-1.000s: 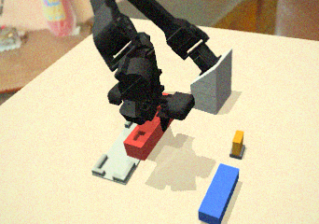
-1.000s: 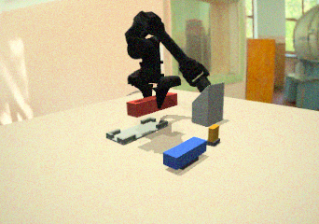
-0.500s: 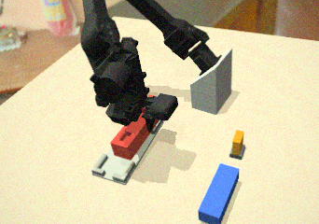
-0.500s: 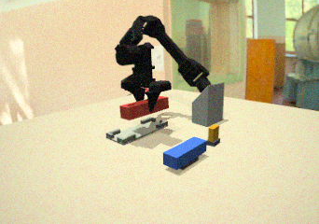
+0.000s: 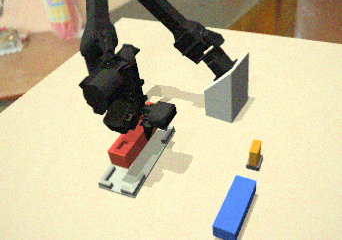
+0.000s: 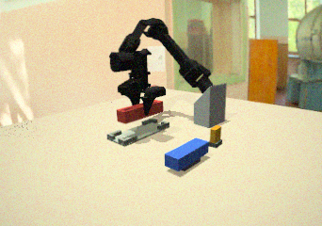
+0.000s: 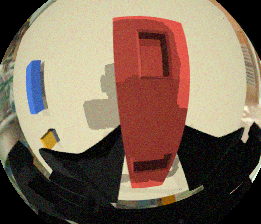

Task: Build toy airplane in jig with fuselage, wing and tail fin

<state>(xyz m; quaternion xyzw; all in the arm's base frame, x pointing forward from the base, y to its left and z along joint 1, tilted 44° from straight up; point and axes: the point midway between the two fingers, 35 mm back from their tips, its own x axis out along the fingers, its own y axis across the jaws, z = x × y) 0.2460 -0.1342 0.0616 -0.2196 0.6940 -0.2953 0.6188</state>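
Note:
My gripper (image 5: 150, 127) (image 6: 147, 104) is shut on the red fuselage (image 5: 127, 146) (image 6: 135, 112) (image 7: 150, 100) and holds it in the air, a little above the grey jig cradle (image 5: 150, 153) (image 6: 137, 132) and roughly along it. In the wrist view the fuselage shows two sockets on its top face and hides the cradle. The blue wing (image 5: 234, 206) (image 6: 186, 153) (image 7: 35, 86) lies flat on the table at the front right. The small orange tail fin (image 5: 255, 153) (image 6: 216, 134) (image 7: 49, 138) stands on a dark base just behind the wing.
A grey wedge-shaped block (image 5: 228, 90) (image 6: 210, 105) stands behind the jig on the right, with the arm's base end close against its top edge. The table's far edge lies beyond it.

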